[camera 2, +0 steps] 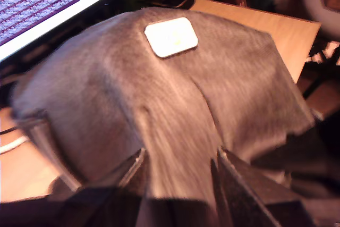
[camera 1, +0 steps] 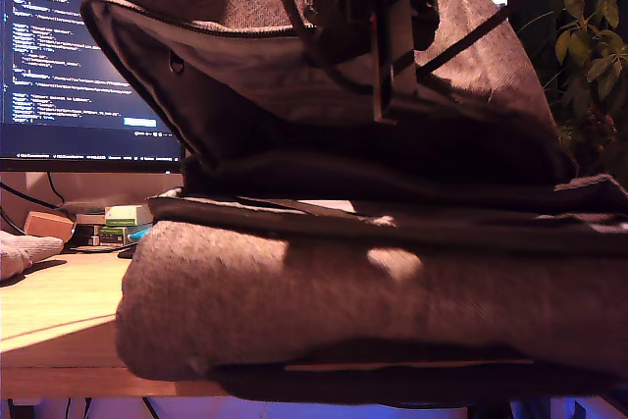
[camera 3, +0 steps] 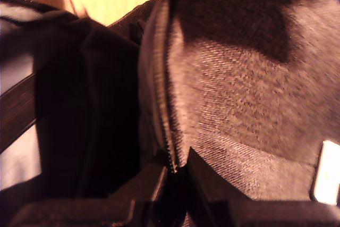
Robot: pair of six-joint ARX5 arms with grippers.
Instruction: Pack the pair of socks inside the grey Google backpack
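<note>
The grey Google backpack (camera 1: pixel 294 291) lies on the wooden table (camera 1: pixel 59 311) and fills most of the exterior view. Its upper flap is lifted, showing dark lining and zip edging. An arm's gripper (camera 1: pixel 378 56) holds the flap near the top centre; which arm it is I cannot tell. My first gripper (camera 2: pixel 180 174) is shut on a fold of the backpack's (camera 2: pixel 106 78) outer fabric, below its pale patch (camera 2: pixel 171 36). My second gripper (camera 3: pixel 174 176) is shut on the backpack's (camera 3: pixel 255 78) zip edge. The pair of socks (camera 1: pixel 22 250) lies on the table at the exterior view's left edge.
A lit monitor (camera 1: pixel 69 46) stands behind the backpack at the exterior view's left. Small boxes (camera 1: pixel 123 223) and a wooden block (camera 1: pixel 49 226) sit under it. A plant (camera 1: pixel 589 36) stands at the exterior view's right. The table's front edge runs just below the backpack.
</note>
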